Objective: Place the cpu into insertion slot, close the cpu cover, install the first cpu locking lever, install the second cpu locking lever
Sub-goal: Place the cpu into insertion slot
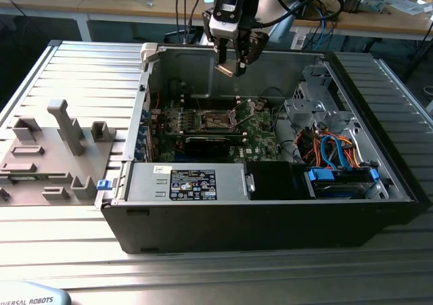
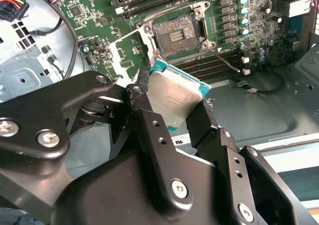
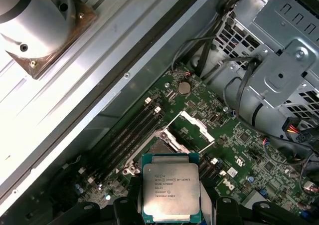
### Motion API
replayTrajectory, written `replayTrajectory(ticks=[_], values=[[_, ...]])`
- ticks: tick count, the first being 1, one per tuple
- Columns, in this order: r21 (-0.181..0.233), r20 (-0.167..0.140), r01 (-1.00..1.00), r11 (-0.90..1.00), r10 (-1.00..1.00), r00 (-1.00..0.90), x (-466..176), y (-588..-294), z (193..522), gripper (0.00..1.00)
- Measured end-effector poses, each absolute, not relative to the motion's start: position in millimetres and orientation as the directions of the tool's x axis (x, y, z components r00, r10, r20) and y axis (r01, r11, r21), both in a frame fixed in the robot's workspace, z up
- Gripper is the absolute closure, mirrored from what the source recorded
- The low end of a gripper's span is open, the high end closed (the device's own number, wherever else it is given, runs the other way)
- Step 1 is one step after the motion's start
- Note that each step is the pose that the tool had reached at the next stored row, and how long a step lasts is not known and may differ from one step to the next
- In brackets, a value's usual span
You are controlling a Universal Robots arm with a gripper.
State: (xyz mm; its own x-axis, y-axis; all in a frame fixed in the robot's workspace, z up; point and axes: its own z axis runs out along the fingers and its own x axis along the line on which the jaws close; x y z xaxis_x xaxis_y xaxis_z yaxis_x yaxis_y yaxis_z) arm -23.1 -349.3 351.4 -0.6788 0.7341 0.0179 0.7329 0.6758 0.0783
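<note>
First wrist view — cpu [image 3: 171, 191], lettered top, between black fingers [image 3: 127, 210]

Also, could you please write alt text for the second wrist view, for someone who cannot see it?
The gripper holds the cpu by two opposite edges, its silver top showing, above a green motherboard. Behind it the insertion slot sits empty, with the cpu cover swung open.

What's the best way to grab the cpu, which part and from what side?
Pinch two opposite edges, coming from the metal-top side. The cpu is a thin flat square, so an edge grip leaves its underside free for the socket. The claw grips it that way.
</note>
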Motion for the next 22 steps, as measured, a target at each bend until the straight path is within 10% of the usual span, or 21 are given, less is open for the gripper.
replayTrajectory(ticks=[22], values=[[0.078, 0.018, 0.748, 0.659, 0.749, -0.662, -23.1, -349.3, 351.4, 0.46]])
